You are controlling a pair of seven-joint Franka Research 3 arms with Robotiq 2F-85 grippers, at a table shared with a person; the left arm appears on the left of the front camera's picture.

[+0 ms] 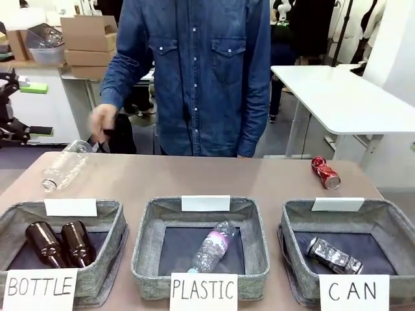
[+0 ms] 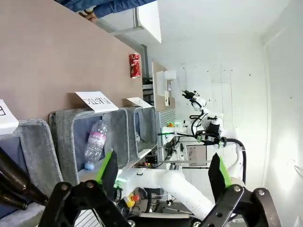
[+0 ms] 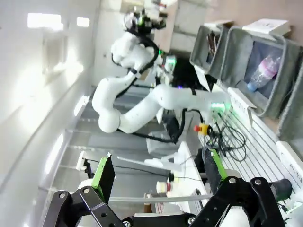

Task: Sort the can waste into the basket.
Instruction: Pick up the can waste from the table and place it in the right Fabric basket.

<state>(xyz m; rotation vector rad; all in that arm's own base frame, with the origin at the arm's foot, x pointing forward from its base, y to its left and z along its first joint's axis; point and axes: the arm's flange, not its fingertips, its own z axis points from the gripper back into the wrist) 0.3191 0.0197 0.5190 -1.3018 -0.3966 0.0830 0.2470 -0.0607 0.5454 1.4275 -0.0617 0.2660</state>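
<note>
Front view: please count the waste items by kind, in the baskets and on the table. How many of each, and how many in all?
Brown glass bottles: 2
Clear plastic bottles: 2
Crushed cans: 2
Total: 6

Shiny red can (image 1: 325, 173) beyond the grey, dark-lined basket (image 1: 395, 223); silver-and-black can (image 1: 334, 256) inside it; its sign (image 1: 353, 291) white, black-lettered; table (image 1: 194, 178) brown
</note>
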